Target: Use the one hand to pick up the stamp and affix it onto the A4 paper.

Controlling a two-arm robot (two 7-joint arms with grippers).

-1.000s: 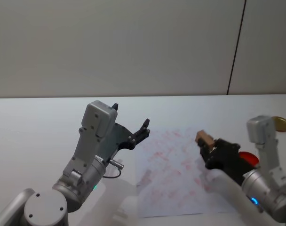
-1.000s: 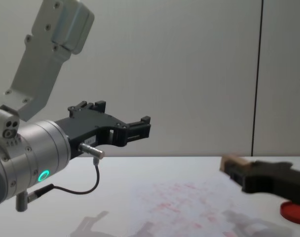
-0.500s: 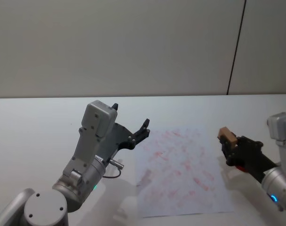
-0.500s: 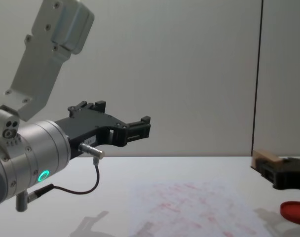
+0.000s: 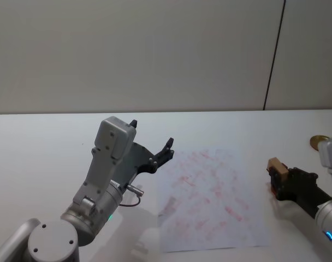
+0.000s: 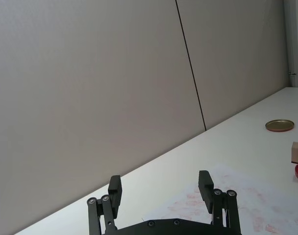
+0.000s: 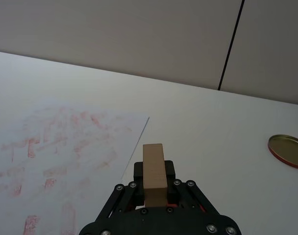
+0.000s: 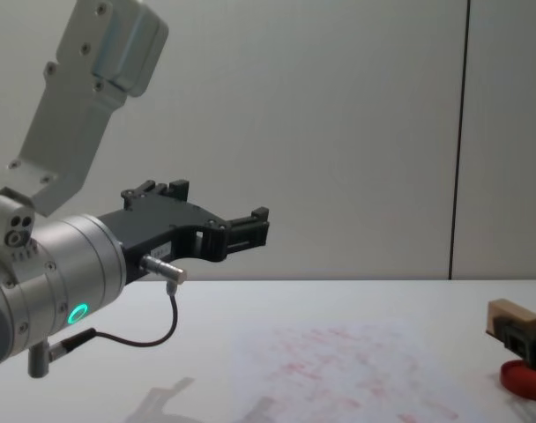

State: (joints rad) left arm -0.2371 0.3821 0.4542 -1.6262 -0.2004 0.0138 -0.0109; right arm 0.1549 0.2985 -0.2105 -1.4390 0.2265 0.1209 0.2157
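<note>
Stamp (image 7: 154,172) sits clamped upright in the right gripper (image 5: 278,180), beyond the A4 paper's (image 5: 209,199) right edge above the tabletop (image 5: 40,142). Chest and left wrist views reveal a red disc (image 8: 525,379) beneath it. Left gripper (image 6: 160,191) hovers idle, jaws spread apart.

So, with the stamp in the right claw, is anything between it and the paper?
Nothing visible. The right claw holds the stamp just off the right edge of the A4 paper; bare table lies between. The left claw hangs open beyond the sheet's far-left corner.
</note>
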